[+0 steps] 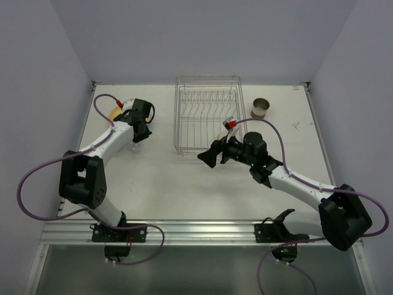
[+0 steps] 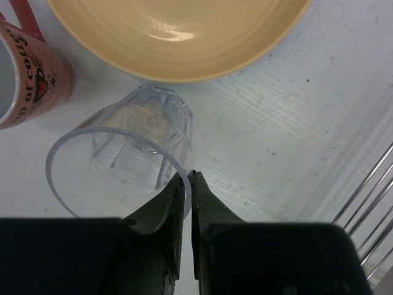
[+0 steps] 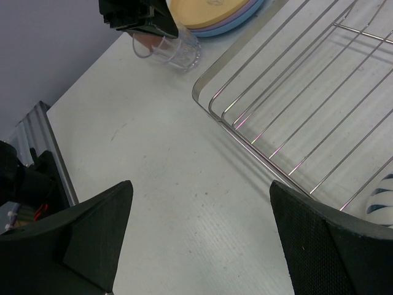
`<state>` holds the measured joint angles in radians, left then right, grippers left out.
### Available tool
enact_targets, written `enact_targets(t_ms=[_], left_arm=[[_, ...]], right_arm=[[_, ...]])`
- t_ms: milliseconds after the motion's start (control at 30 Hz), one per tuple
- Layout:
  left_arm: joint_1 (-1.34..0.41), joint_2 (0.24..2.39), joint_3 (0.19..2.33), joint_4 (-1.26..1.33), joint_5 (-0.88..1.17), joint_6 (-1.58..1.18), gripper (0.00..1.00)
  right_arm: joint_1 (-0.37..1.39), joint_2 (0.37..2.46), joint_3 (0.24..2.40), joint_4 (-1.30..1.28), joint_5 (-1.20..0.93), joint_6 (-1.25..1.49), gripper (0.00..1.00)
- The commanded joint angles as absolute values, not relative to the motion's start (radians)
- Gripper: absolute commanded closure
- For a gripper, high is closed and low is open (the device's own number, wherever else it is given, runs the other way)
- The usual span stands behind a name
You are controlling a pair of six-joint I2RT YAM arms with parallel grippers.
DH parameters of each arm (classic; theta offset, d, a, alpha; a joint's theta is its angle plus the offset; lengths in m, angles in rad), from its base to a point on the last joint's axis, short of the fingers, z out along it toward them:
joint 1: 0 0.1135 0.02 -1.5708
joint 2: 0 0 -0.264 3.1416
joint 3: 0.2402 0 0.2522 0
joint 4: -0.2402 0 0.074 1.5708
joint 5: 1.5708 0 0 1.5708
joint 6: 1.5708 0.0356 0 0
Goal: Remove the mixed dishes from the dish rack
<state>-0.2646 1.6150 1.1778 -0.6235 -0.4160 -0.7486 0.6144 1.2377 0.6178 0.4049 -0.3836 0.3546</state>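
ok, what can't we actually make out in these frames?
- Left wrist: tips of the left gripper sit at the clear glass rim; gripping or not, unclear.
- Left wrist: pink mug cut off by the left edge.
- Top view: yellow plate mostly hidden under the left arm; only a sliver shows.
- Right wrist: blue-striped white thing cut off by the frame edge; unidentifiable.

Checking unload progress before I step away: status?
Left gripper shut on clear glass rim, glass tilted beside yellow plate and pink mug. Right gripper open, empty, at dish rack near corner. Nothing blocking.
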Motion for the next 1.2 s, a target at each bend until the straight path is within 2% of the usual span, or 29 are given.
enact_targets(t_ms=[0,367,633,733,1167], left_arm=[[-0.268,1.640,1.238,-0.627,-0.437,-0.736,0.89],[-0.268,1.664,1.266,-0.647,-0.410,-0.715,0.80],[-0.268,1.657,1.267,-0.647,-0.400,-0.706,0.79],[-0.268,1.646,1.269,-0.644,-0.382,-0.689,0.79],[-0.268,1.565,1.244,-0.623,-0.393,-0.670,0.75]], right_arm=[[0.614,1.224,0.646,0.434,-0.379,0.348,0.06],[0.612,1.223,0.647,0.429,-0.377,0.350,0.07],[0.612,1.221,0.647,0.426,-0.371,0.348,0.06],[0.614,1.220,0.649,0.423,-0.362,0.348,0.01],[0.614,1.220,0.646,0.423,-0.360,0.347,0.01]])
